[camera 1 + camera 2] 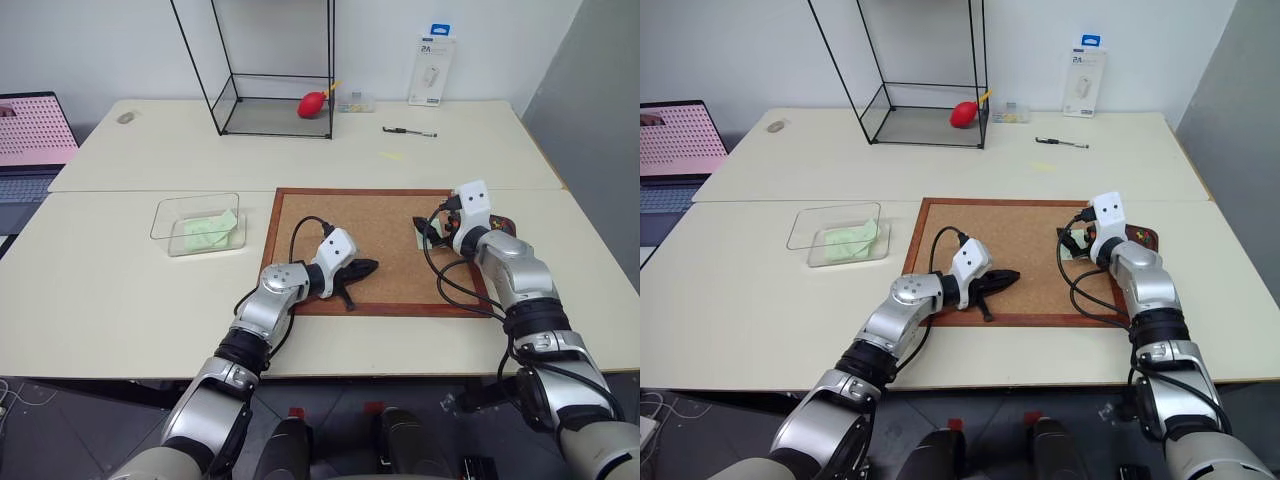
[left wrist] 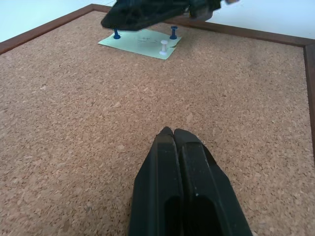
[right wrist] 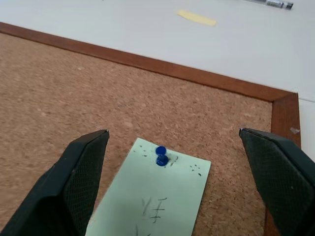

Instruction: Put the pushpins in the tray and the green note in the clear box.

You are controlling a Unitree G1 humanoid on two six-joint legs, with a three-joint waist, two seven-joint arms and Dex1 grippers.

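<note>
On grainy corkboard [image 3: 74, 93], spread right hand [image 3: 172, 162] straddles thin green note [image 3: 152, 206]; left hand [image 2: 179, 142] clenched.

Two arms of silver-grey metal segments with black joint rings, tan covers at the shoulders, lower edge of frame. White boxy wrist modules, each with small dark dots. Black cables loop loosely from wrist to forearm. Left gripper [image 1: 360, 270] and right gripper [image 1: 432, 230]: black tapered fingers [image 3: 81, 184], inner pads finely cross-hatched.
</note>
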